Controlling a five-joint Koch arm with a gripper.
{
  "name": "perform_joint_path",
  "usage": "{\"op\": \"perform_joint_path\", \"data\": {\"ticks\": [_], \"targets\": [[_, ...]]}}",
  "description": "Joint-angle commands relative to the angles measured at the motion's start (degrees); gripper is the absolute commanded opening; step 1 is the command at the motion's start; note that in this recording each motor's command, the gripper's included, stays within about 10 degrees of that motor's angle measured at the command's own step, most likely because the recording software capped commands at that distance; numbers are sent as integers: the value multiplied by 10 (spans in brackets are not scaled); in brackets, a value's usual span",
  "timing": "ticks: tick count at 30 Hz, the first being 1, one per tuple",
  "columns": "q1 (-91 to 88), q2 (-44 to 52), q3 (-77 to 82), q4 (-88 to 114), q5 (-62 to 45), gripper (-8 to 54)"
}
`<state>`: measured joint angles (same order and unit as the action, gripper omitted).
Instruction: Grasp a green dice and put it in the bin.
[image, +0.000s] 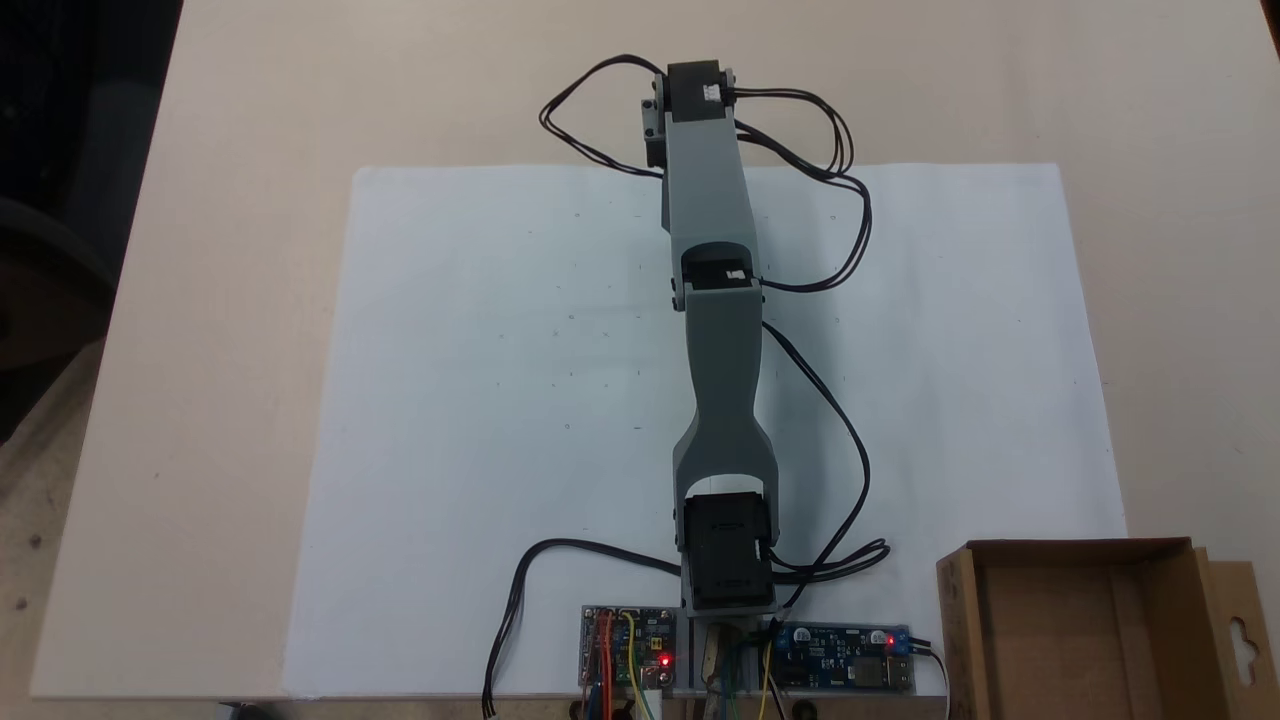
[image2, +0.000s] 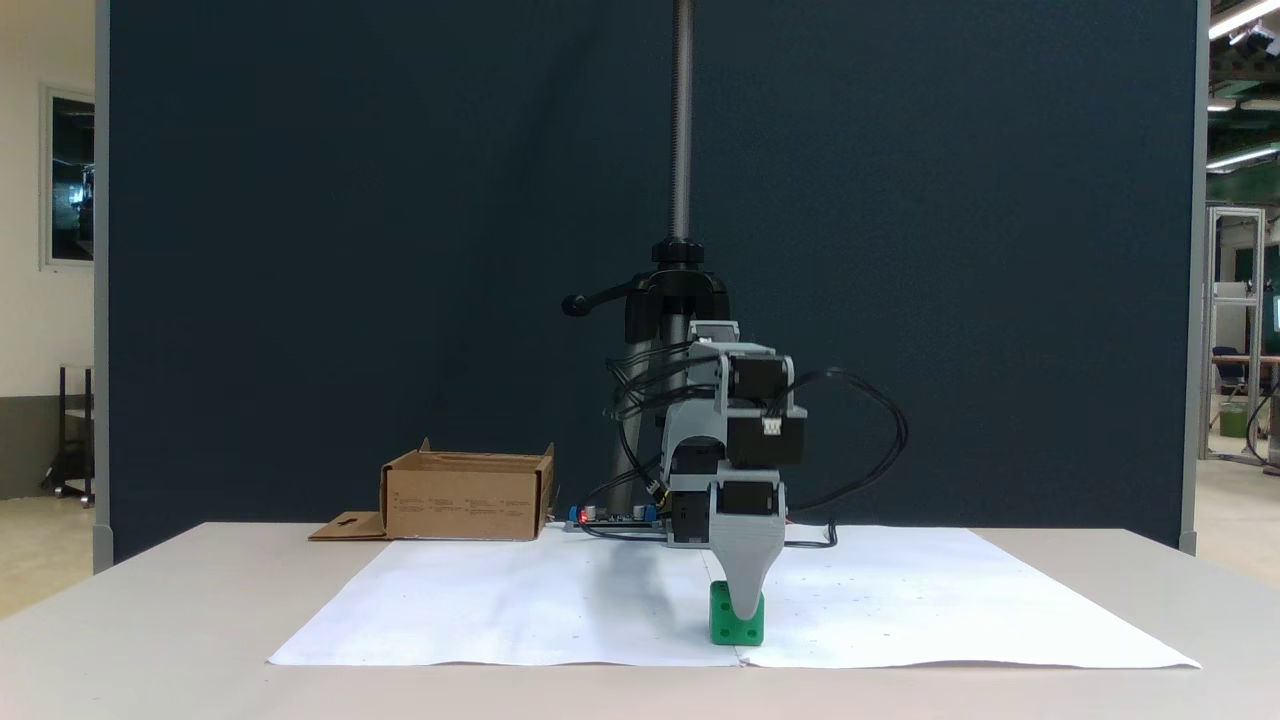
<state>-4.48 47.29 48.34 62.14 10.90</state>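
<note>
In a fixed view from the table's front edge, nearest to us is the green dice (image2: 731, 625), sitting on the white paper sheet (image2: 500, 600) a little right of frame centre, near the sheet's front edge. We see the gripper (image2: 745, 606) pointing straight down with its grey tip overlapping the dice's right half. Only one tapered jaw faces us, so we cannot tell whether the fingers are apart or pressed on the dice.

Above it the arm (image2: 735, 440) folds back, trailing black cables (image2: 880, 440). Further back, left of centre, the bin (image2: 465, 495) stands on the table (image2: 150, 600), well apart from the dice, its flap lying flat to the left.

From above, the arm (image: 715, 300) stretches up the frame's middle, and the bin (image: 1075, 640) sits at lower right.
</note>
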Motion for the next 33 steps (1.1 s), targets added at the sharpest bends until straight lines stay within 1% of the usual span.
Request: {"op": "perform_joint_path", "data": {"ticks": [1,26,28,33], "targets": [[4,8,-28,-6,39,403],[11,-19,-28,-27,38,403],[11,-20,-28,-28,38,366],[11,-21,-28,-31,37,357]]}}
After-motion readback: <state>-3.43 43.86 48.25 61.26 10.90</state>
